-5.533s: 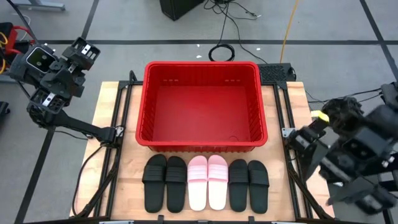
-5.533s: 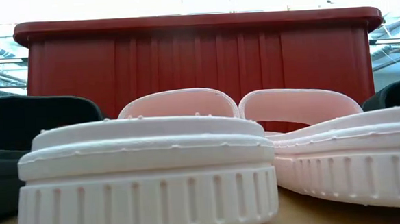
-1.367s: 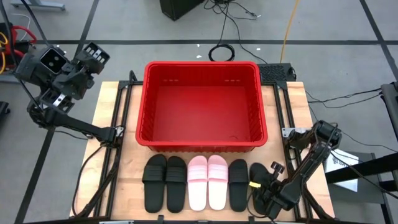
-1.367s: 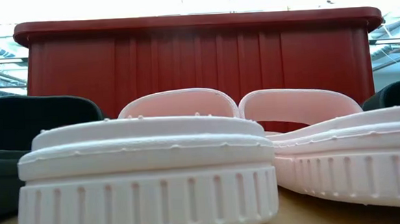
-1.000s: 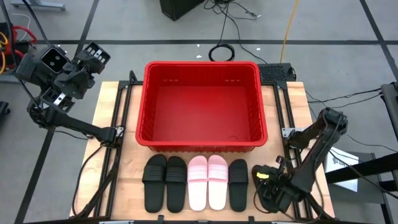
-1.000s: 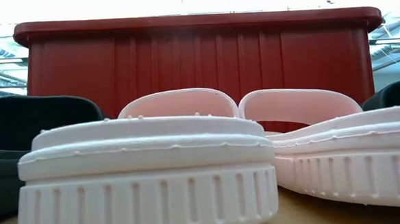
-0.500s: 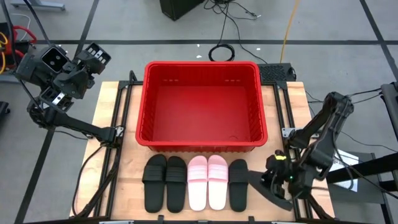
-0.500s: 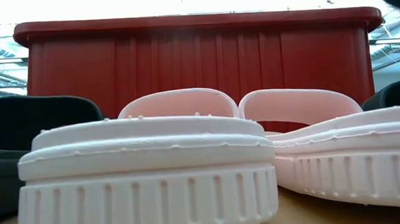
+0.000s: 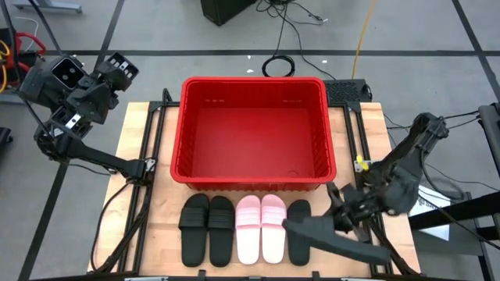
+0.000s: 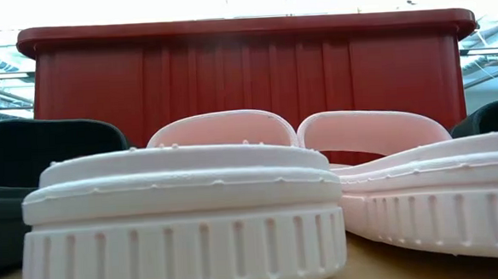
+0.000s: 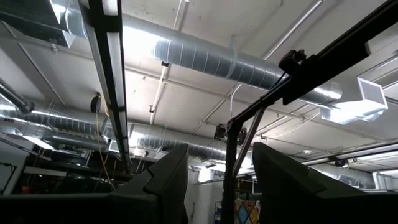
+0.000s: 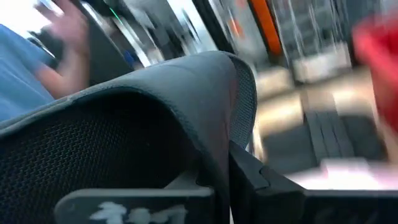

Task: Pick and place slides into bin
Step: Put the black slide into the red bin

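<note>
My right end effector (image 9: 344,221) was clamped on a black open-toed slip-on slide (image 9: 332,238), held off the table's near right corner. Gripped at one side, it could swing and catch the large red plastic bin's (image 9: 254,82) rim.

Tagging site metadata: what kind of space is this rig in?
Likely an industrial lab or workshop: exposed ducts on the ceiling, floor cables beyond the wooden table, taped floor lines.

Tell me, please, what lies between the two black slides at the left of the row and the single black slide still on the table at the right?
In the high view, the two pale pink slides lie side by side between the left black pair and the black slide at the right.
</note>
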`<state>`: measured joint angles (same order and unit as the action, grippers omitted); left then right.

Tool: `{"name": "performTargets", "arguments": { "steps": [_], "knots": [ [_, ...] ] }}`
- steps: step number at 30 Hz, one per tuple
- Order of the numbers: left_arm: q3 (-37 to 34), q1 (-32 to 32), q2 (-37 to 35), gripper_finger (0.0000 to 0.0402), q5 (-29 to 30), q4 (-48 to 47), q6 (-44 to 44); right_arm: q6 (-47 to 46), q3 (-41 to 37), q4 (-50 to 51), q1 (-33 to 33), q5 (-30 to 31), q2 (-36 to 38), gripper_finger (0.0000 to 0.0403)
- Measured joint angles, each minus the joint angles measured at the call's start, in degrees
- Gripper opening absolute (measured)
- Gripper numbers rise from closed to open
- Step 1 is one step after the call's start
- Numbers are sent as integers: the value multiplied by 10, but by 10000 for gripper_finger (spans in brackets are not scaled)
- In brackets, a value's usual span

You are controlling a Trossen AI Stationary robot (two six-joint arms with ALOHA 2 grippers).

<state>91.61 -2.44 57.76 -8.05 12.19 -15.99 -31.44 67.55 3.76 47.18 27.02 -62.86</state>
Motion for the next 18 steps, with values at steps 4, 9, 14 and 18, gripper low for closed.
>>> {"name": "performTargets", "arguments": {
  "steps": [4,9,14,18],
  "knots": [
    [0,0,0,186,6,0,-2,168,0,-167,-38,-23,0,4],
    [0,0,0,186,7,0,-7,317,0,-322,-92,-68,0,4],
    [0,0,0,186,6,0,-7,453,0,-436,-145,-78,0,4],
    [0,0,0,186,7,0,-7,531,0,-519,-193,-78,0,4]
  ]
}}
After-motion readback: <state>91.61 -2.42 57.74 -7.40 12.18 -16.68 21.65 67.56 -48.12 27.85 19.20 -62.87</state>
